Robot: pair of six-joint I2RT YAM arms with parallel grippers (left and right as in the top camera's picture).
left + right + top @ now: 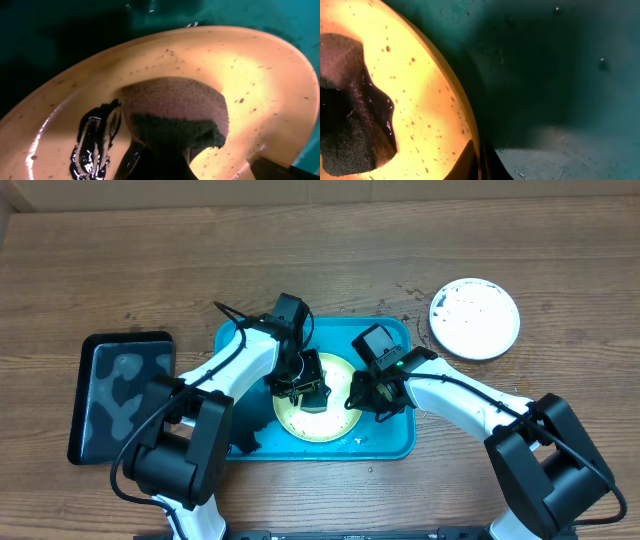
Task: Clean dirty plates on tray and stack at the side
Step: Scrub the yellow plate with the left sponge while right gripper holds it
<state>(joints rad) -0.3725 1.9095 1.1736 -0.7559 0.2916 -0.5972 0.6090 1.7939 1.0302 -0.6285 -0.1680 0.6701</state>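
The yellow-green rimmed plate (335, 425) lies in the turquoise tray (392, 442). My left gripper (306, 387) is shut on a dark sponge (175, 112) and presses it on the plate (260, 75), next to a wet black smear (95, 145). My right gripper (359, 396) is shut on the plate's right rim (420, 100), which shows pinched between its fingers (481, 161) in the right wrist view. The plate is speckled with dark specks. The white plate (475, 318) lies on the table to the right of the tray. The light blue plate is out of view.
A smaller black tray (122, 395) with pale wet patches lies on the table to the left of the turquoise tray. A dark blot (246, 442) sits at the turquoise tray's front left corner. The tray floor (560, 75) beside the plate is wet.
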